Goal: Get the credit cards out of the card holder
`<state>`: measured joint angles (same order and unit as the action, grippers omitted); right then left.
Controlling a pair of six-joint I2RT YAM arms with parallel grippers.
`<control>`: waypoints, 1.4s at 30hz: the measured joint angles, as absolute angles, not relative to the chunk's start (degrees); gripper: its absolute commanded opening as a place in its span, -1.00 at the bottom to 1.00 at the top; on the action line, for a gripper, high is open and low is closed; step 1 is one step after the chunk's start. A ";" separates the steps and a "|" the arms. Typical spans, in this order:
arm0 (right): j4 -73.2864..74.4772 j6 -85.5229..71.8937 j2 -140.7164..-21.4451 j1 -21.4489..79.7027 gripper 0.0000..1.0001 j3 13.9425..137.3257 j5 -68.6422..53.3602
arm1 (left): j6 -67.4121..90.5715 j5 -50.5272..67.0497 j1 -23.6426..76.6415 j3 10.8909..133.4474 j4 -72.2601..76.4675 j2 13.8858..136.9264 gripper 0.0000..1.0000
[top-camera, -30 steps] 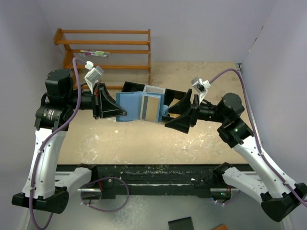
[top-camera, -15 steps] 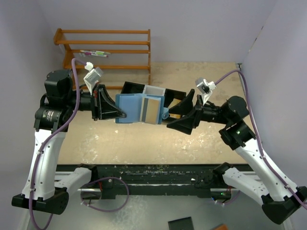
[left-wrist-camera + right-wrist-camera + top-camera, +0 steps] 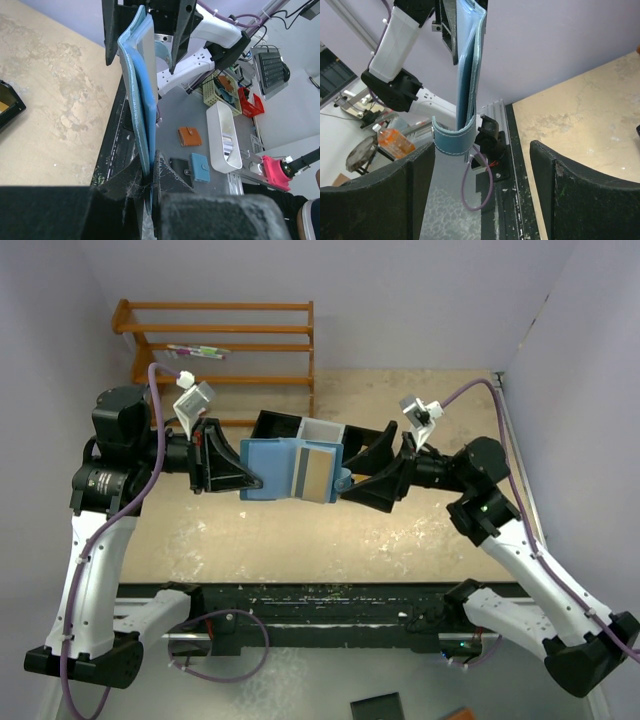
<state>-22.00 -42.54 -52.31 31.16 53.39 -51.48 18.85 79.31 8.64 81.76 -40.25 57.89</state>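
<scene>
The blue card holder hangs in the air above the table between both arms. A gold-tan credit card shows in its right pocket. My left gripper is shut on the holder's left edge; the left wrist view shows the holder edge-on, pinched between the fingers. My right gripper is open, its jaws wide apart just right of the holder's strap end. In the right wrist view the holder hangs edge-on with its strap loop between the open fingers.
A black-and-white compartment tray sits on the table behind the holder. A wooden rack stands at the back left. The table's black front rail runs along the near edge. Purple walls close in left and right.
My right gripper has hardly moved, staying beside the holder's right end, still open. The left gripper and holder have hardly moved.
</scene>
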 measured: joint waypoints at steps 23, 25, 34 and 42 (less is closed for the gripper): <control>-24.60 -43.68 -56.23 34.59 0.42 53.01 -45.56 | 21.89 81.32 8.64 81.73 -37.80 57.04 -1.00; -24.23 -43.42 -56.16 34.85 0.43 52.88 -44.51 | 22.72 81.65 8.64 81.65 -36.73 56.99 -1.00; -23.81 -42.85 -54.57 36.03 0.46 49.76 -39.24 | 27.75 82.26 8.64 80.73 -31.70 56.82 -1.00; -24.10 -42.89 -53.45 36.47 0.46 48.18 -35.88 | 32.69 82.52 8.64 80.73 -26.46 57.45 -1.00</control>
